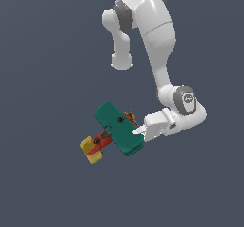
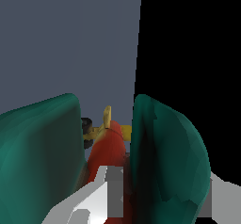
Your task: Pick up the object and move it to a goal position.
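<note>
One claw finger plain over the biplane's top wing in the exterior view, the other hidden beneath it; wrist view crops the fingers [image 2: 101,192] at the frame edge, roughly a third of that frame plain black. Biplane: teal-green double wings, red body, yellow tail, yellow propeller, tiny black wheel. It sits tilted against flat grey background, tail toward the exterior view's left, whether on the counter or lifted unclear. Claw pinches it at the wing edge, one finger between the two wings
</note>
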You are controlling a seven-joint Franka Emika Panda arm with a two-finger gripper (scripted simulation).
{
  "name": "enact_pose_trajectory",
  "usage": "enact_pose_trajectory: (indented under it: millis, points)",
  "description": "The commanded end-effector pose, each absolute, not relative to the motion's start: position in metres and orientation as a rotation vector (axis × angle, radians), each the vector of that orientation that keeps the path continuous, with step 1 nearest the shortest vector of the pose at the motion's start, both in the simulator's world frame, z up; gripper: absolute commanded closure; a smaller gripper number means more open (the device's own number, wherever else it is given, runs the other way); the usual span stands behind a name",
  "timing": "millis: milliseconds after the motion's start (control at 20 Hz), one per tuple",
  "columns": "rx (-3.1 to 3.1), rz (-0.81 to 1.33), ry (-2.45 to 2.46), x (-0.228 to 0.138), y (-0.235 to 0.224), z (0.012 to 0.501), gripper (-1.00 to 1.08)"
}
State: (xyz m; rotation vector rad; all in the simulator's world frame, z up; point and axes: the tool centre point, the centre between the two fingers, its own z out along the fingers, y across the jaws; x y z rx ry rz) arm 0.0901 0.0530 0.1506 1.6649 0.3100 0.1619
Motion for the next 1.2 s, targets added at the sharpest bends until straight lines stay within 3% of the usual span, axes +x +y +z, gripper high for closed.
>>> enact_pose_trajectory:
  millis: [0, 1150]
  points:
    - [1.665, 0.166, 0.306, 0.086, 0.059, 0.164, 1.08]
    - [1.667, 0.161, 0.304, -0.018, 0.176, 0.365, 1.08]
